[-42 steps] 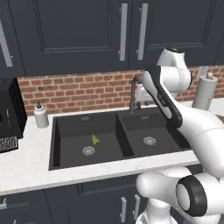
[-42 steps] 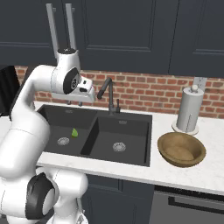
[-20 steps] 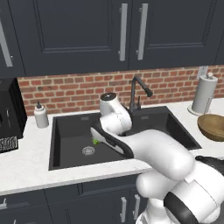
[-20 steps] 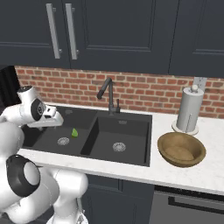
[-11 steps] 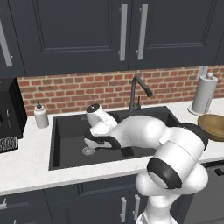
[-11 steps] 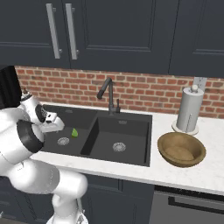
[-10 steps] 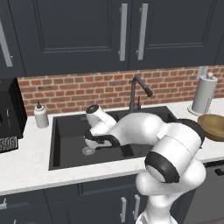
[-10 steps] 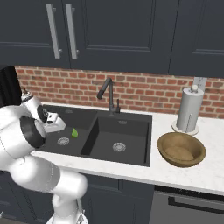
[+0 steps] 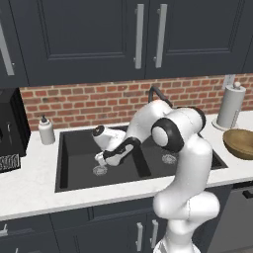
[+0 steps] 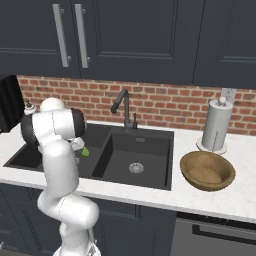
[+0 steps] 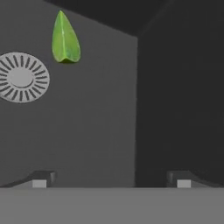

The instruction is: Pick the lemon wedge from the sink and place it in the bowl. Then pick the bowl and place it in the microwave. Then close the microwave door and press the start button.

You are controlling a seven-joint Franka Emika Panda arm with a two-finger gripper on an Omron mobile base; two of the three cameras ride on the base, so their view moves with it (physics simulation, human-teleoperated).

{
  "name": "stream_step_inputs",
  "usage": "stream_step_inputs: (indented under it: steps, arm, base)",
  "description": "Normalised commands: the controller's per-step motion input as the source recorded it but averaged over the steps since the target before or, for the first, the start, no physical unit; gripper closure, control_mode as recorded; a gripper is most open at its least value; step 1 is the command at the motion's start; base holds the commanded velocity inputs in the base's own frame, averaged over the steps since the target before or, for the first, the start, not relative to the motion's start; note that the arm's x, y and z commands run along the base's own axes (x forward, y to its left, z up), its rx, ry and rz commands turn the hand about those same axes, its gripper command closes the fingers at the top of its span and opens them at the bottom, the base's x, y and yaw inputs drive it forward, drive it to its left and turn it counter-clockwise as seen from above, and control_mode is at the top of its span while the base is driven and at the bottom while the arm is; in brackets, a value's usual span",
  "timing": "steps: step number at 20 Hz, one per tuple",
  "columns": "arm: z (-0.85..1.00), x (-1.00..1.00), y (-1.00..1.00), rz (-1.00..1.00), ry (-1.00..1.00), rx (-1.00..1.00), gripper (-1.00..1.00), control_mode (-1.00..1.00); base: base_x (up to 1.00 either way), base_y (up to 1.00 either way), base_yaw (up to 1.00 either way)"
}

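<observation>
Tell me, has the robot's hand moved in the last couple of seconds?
Yes. It swung from high up by the cabinets down into the sink, and now hangs near the silver drain and lemon wedge, jaws open.

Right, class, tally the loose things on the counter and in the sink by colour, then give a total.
Green: 1, small pointed lemon wedge
Brown: 1, round wooden bowl
White: 2, soap bottle and upright paper towel roll
Total: 4
</observation>
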Motion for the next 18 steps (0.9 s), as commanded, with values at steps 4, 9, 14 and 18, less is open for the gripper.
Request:
stream_step_inputs:
  steps: [4,9,14,18]
  arm:
    - [-0.39,0.72,0.34,0.00,0.00,0.00,-1.00,-1.00]
    - [-0.23,0.69,0.38,0.00,0.00,0.00,-1.00,-1.00]
    - [-0.33,0.62,0.02,0.00,0.00,0.00,-1.00,-1.00]
    - [-0.61,0.51,0.00,0.00,0.01,0.00,-1.00,-1.00]
  base:
    - [0.00,0.00,0.00]
    - [0.00,0.00,0.00]
    - [0.00,0.00,0.00]
    - [0.00,0.00,0.00]
